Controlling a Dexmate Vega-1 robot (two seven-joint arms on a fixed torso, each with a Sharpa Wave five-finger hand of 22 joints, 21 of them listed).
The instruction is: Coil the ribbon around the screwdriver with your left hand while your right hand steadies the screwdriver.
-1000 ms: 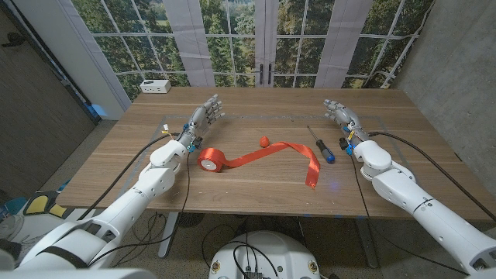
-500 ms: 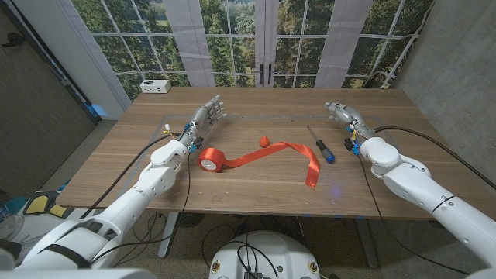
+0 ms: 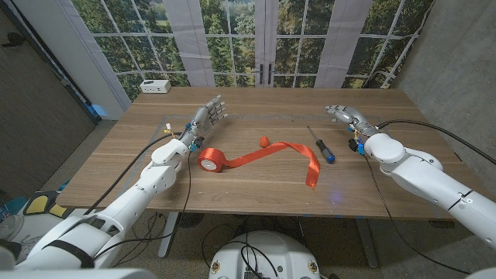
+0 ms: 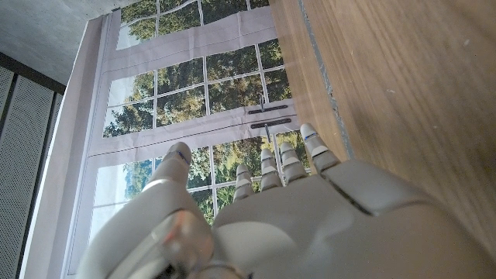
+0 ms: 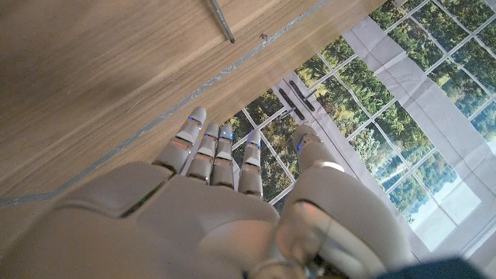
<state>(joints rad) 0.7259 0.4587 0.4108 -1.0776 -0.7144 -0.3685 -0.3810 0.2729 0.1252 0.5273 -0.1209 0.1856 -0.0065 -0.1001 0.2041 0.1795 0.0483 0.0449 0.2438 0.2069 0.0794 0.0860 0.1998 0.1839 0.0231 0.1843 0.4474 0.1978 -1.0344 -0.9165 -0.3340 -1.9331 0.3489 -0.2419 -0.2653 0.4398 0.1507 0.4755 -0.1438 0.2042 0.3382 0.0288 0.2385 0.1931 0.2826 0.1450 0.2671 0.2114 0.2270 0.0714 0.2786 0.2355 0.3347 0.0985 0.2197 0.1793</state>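
Both hands free, nothing picked up.
Left hand (image 3: 206, 115) and right hand (image 3: 346, 116) hover with fingers spread, grasping nothing; the ribbon (image 3: 267, 156) trails across the desk (image 3: 256, 190) from its roll, the screwdriver (image 3: 320, 145) just beside its far end.

Screwdriver (image 5: 220, 20) cut off by right wrist view's edge, only shaft tip showing. Small white box (image 3: 156, 86) at table's (image 3: 256, 194) far corner looks like a power outlet box.

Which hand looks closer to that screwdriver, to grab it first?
The right hand: it hovers open just beside the screwdriver, while the left hand is across the table, nearer the ribbon.
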